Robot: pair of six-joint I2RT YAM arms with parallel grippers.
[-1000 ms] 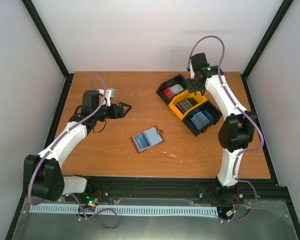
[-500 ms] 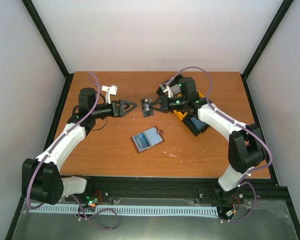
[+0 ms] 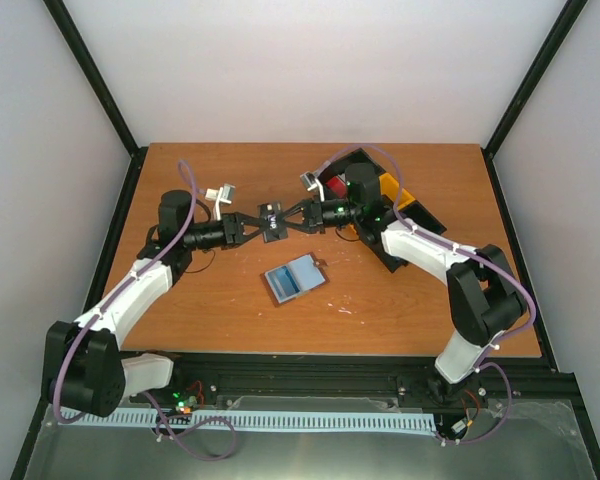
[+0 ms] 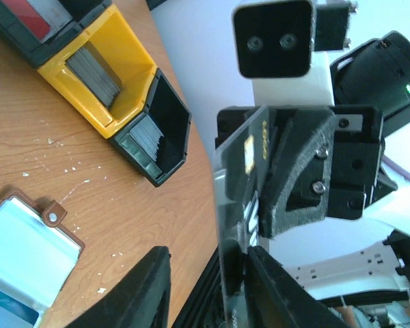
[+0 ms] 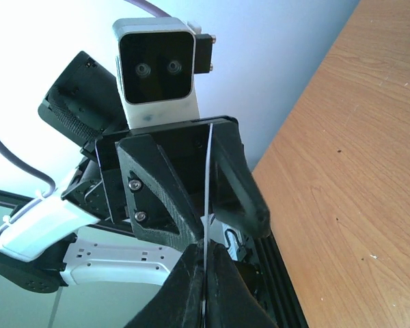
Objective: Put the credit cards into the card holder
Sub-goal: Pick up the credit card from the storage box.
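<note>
Two claws face each other in mid-air above the worktop [image 3: 210,310]. On the left, the left claw [image 3: 253,227] has its fingers spread to either side of a dark grey credit card [image 4: 232,178]; whether either pad touches it is hard to tell. Just nearer the arm bases, the brown card holder [image 3: 295,279] lies open on the wood, pale inside up. The right claw [image 5: 205,249] is clamped on the card's right-hand end. Farther right sits the black-and-yellow tray [image 4: 130,65], with grey cards [image 4: 96,65] stacked in its yellow compartment.
</note>
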